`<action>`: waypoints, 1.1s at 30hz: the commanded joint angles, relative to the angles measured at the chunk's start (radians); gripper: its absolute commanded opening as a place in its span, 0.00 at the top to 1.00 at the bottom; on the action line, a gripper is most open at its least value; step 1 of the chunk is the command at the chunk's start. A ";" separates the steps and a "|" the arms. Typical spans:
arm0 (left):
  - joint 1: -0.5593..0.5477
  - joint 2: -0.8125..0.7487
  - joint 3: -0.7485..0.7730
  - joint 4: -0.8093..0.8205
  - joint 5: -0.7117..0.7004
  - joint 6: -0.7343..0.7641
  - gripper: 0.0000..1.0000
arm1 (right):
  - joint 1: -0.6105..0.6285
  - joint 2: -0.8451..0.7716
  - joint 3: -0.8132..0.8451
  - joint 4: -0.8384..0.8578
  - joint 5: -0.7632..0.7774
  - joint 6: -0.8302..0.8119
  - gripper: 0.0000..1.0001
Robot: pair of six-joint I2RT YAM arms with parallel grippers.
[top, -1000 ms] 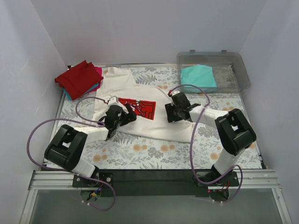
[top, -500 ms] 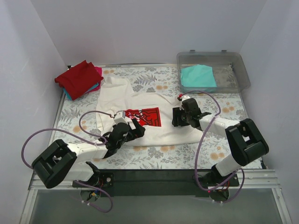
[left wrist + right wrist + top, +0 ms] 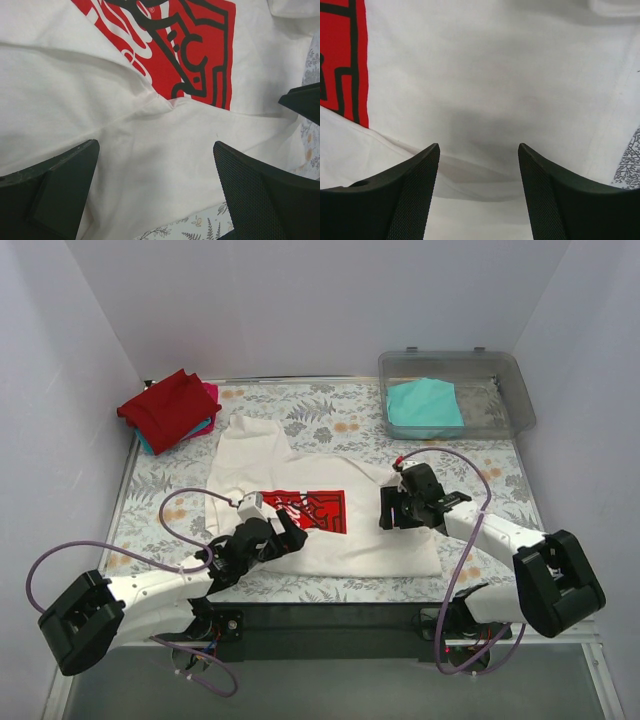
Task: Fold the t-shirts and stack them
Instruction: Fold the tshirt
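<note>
Room: plain white walls (image 3: pixel 300 310) closed in on three sides, beyond and to either side of my pincers.
Surface: one table (image 3: pixel 330 410) under a floral cover lay beneath both pincers.
Arms: two, white with black joints, each trailing a purple cable (image 3: pixel 60 555).
White t-shirt (image 3: pixel 380 540): one, partly folded and a little creased right under both pincers, its near hem close to my bases.
Bin (image 3: pixel 515 390): one clear plastic tub, well beyond my right pincer and off to its right.
Folded stack: one pile far beyond my left pincer and to its left, with a red t-shirt (image 3: pixel 168 405) on top, a pink edge (image 3: pixel 210 390) and a blue edge (image 3: pixel 145 445) peeking out under it.
Teal t-shirt (image 3: pixel 425 405): one, folded, lying inside the bin.
Red print (image 3: pixel 305 508): one square, just beyond my left pincer and to the left of my right one.
Left pincer (image 3: pixel 290 532): spread wide over the white cloth, gripping nothing.
Right pincer (image 3: pixel 388 512): fingers parted above the shirt's right half, with nothing between them.
</note>
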 commanded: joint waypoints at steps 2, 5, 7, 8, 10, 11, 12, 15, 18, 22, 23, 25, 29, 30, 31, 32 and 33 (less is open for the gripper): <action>-0.015 -0.044 0.070 -0.143 -0.046 0.036 0.09 | 0.004 -0.017 0.128 -0.083 0.031 -0.034 0.41; -0.017 -0.043 0.119 -0.123 -0.048 0.057 0.09 | 0.004 0.047 0.203 -0.083 0.028 -0.053 0.41; -0.020 -0.024 0.140 -0.110 -0.046 0.075 0.09 | 0.003 0.106 0.243 -0.065 0.034 -0.064 0.42; -0.020 -0.014 0.146 -0.073 -0.043 0.077 0.09 | 0.003 0.126 0.257 -0.059 0.036 -0.071 0.41; -0.023 0.026 0.160 -0.052 -0.026 0.085 0.09 | 0.003 0.189 0.289 -0.050 0.065 -0.077 0.41; -0.024 0.040 0.165 -0.042 -0.019 0.086 0.09 | 0.001 0.210 0.318 -0.050 0.067 -0.079 0.41; -0.026 0.051 0.168 -0.040 -0.013 0.086 0.09 | 0.001 0.227 0.330 -0.051 0.067 -0.079 0.41; -0.033 0.068 0.162 -0.029 -0.005 0.080 0.09 | 0.001 0.259 0.344 -0.050 0.048 -0.077 0.42; -0.034 0.056 0.147 -0.025 -0.015 0.079 0.09 | 0.001 0.258 0.331 -0.050 0.056 -0.077 0.42; -0.034 0.071 0.151 -0.020 -0.022 0.088 0.08 | 0.000 0.261 0.314 -0.048 0.120 -0.074 0.41; -0.034 0.074 0.154 -0.020 -0.019 0.088 0.09 | -0.005 0.273 0.311 -0.045 0.139 -0.073 0.41; -0.034 0.083 0.157 -0.011 -0.006 0.092 0.09 | -0.009 0.295 0.306 -0.028 0.148 -0.071 0.41; -0.035 0.095 0.142 0.034 0.017 0.097 0.08 | -0.017 0.315 0.297 0.036 0.157 -0.065 0.43; -0.035 0.101 0.134 0.041 0.021 0.095 0.09 | -0.017 0.313 0.297 0.045 0.165 -0.065 0.43; -0.035 0.108 0.127 0.052 0.027 0.094 0.08 | -0.017 0.309 0.300 0.053 0.183 -0.067 0.43; -0.035 0.114 0.124 0.054 0.030 0.092 0.09 | -0.020 0.309 0.304 0.073 0.188 -0.071 0.43; -0.035 0.121 0.122 0.055 0.034 0.089 0.09 | -0.022 0.309 0.311 0.084 0.189 -0.074 0.43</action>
